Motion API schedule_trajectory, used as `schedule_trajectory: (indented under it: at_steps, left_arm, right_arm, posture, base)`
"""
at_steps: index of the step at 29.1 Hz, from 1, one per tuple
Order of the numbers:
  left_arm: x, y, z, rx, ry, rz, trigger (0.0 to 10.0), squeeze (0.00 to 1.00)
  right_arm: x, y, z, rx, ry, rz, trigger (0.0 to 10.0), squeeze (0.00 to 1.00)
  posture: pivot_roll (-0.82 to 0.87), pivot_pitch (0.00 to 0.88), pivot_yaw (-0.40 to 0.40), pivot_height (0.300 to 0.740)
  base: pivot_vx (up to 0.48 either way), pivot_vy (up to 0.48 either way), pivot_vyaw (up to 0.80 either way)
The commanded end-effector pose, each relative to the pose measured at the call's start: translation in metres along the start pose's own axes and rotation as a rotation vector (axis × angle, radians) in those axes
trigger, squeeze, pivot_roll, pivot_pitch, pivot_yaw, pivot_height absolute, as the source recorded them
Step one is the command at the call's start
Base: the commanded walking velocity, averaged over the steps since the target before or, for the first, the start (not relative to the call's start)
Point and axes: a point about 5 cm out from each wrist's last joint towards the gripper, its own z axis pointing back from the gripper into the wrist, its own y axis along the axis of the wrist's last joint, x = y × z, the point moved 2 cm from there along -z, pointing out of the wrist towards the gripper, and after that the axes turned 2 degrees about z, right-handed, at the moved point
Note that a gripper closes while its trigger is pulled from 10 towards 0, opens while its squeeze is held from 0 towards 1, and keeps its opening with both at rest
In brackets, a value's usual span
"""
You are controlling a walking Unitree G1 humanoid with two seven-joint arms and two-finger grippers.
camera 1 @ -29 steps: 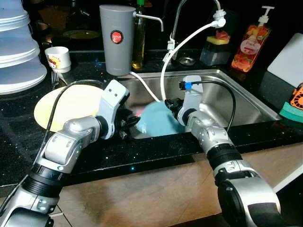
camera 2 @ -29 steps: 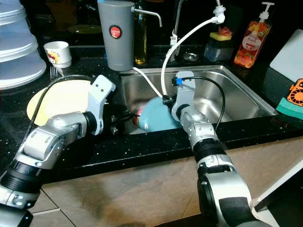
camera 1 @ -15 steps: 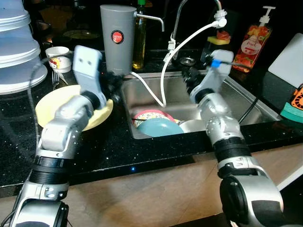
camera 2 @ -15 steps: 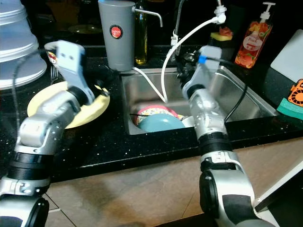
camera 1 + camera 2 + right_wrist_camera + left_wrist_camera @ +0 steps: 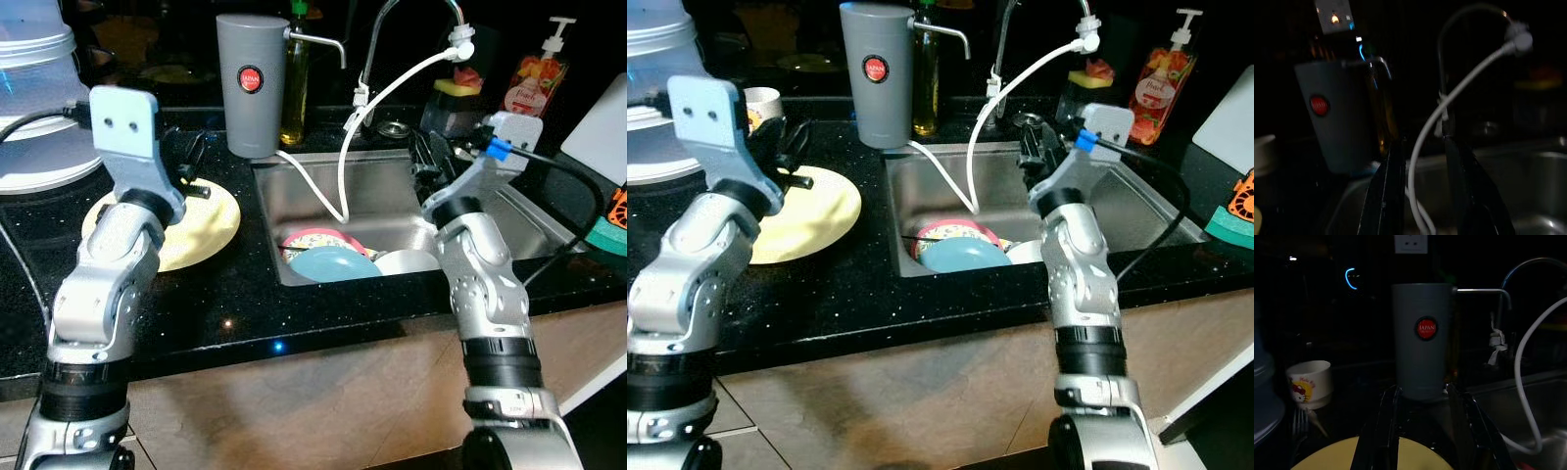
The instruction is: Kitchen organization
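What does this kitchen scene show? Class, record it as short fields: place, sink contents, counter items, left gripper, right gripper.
place: black counter with a steel sink
sink contents: blue bowl, patterned bowl, white dish, white hose
counter items: yellow plate, grey water filter, cup, soap bottle
left gripper: open, raised above the yellow plate
right gripper: open, raised over the sink, holding nothing

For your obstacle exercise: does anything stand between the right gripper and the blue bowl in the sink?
Nothing solid blocks it: the right gripper hangs above the sink, the blue bowl below. The white hose dangles just beside that path.
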Motion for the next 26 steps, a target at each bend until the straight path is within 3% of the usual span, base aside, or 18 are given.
schedule_trajectory:
  at_steps: [1,13,26]
  left_arm:
    - [0.001,-0.003,0.003,-0.010,0.005,0.008,10.0,0.00]
    - [0.001,-0.002,0.008,-0.026,0.016,0.011,10.0,0.00]
    - [0.001,-0.005,0.010,-0.045,0.016,0.010,10.0,0.00]
  right_arm:
    - [-0.001,0.001,0.002,-0.004,-0.004,-0.008,10.0,0.00]
    - [-0.014,-0.006,0.014,-0.066,0.023,-0.023,10.0,0.00]
    - [-0.019,-0.008,0.018,-0.103,0.036,-0.035,10.0,0.00]
  posture:
    - [-0.02,0.096,-0.020,0.740]
    - [-0.02,0.081,-0.023,0.740]
    - [-0.03,0.077,-0.031,0.740]
  base:
    - [0.000,0.000,0.00]
    - [0.000,0.000,0.00]
    - [-0.332,0.000,0.00]
